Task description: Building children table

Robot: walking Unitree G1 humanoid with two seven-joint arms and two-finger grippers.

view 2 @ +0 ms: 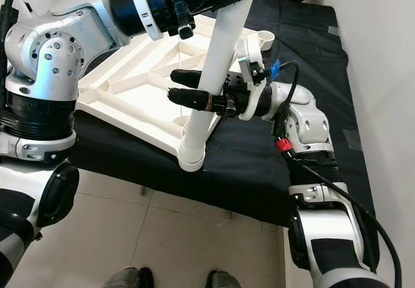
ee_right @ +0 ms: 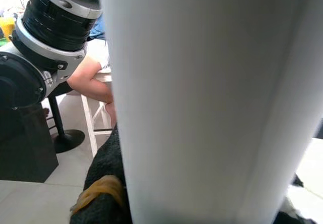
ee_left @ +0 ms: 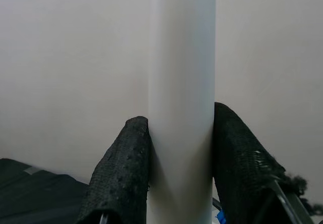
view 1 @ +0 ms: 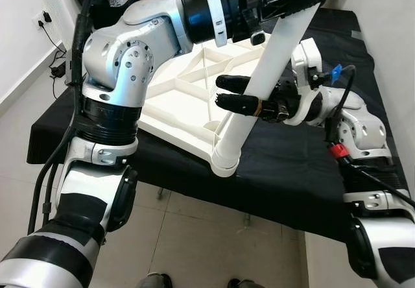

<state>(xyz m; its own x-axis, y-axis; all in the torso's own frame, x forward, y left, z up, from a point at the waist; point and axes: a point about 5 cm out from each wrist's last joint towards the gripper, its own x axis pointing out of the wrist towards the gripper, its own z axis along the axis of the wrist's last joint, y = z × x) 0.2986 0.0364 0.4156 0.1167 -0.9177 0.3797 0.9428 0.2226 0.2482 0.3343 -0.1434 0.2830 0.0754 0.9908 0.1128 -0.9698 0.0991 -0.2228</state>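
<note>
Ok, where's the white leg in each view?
Left eye: leg slants from top right down to the tabletop corner socket.
Right eye: leg runs down the centre, right gripper around it.
Left wrist: leg upright between the left gripper's fingers.
Right wrist: leg very close.
Shared landmark: black fingers against the leg.

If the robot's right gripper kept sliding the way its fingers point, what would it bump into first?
Probably the left arm. The right gripper, around the white table leg, points across the white tabletop toward it, though depth is unclear.
</note>
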